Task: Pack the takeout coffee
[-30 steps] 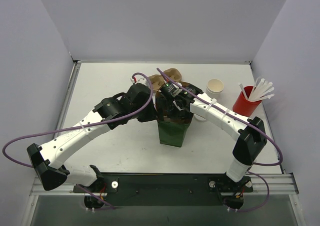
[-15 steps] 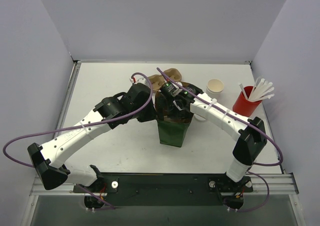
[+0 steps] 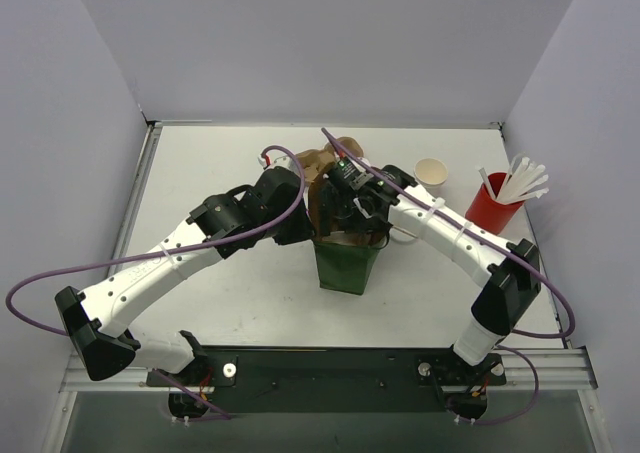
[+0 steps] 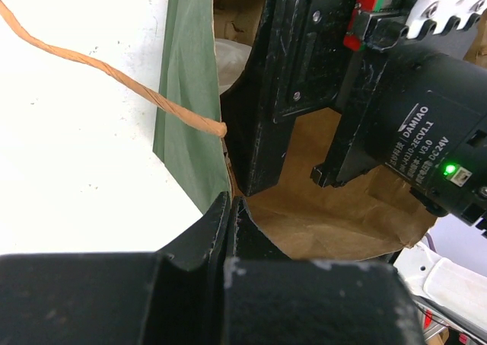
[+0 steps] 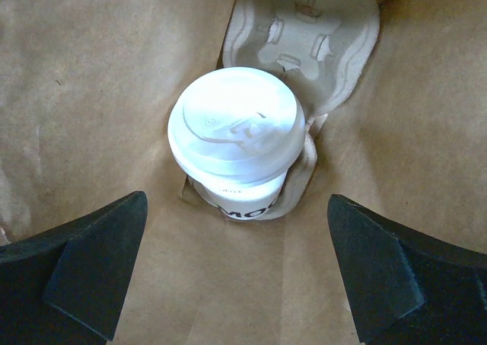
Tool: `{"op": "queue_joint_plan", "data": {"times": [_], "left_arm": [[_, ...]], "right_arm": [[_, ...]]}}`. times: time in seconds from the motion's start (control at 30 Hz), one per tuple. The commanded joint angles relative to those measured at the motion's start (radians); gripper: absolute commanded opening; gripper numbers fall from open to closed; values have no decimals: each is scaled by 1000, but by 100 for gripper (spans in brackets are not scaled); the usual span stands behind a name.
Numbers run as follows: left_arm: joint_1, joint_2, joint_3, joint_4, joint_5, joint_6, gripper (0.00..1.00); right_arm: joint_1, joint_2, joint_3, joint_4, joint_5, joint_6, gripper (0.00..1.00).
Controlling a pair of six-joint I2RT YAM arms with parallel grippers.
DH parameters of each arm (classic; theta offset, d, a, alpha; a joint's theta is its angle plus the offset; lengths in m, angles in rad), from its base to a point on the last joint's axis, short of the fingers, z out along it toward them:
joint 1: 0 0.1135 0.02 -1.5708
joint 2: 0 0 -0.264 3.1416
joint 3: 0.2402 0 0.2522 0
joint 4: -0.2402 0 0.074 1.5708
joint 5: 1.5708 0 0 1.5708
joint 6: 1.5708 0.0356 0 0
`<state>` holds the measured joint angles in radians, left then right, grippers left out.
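The takeout coffee, a white paper cup with a flat white lid, stands in one slot of a tan pulp carrier on the floor of a green paper bag with a brown inside. My right gripper is open and empty straight above the cup, inside the bag's mouth. My left gripper is shut on the bag's left rim, and it also shows at the bag's left side in the top view. From above, the right wrist hides the cup.
A white cup with a tan inside and a red cup of white straws stand at the right. Tan pulp pieces lie just behind the bag. A twisted paper handle hangs from the bag's rim.
My right gripper has risen and shifted slightly back over the bag. The left arm and the bag have not moved.
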<state>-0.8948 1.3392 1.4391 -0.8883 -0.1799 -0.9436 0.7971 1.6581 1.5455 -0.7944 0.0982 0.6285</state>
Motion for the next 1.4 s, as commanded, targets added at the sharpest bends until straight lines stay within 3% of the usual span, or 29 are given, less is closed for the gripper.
{"op": "queue_joint_plan", "data": {"times": [0.0,1.37], "left_arm": [[4,-5,32,-18,-27,-7,0],[4,-3,43,0,-33,-4,0]], "right_arm": [[-4,-44,47,-49,15,2,100],[22,-202,202,-109,38,8,100]]}}
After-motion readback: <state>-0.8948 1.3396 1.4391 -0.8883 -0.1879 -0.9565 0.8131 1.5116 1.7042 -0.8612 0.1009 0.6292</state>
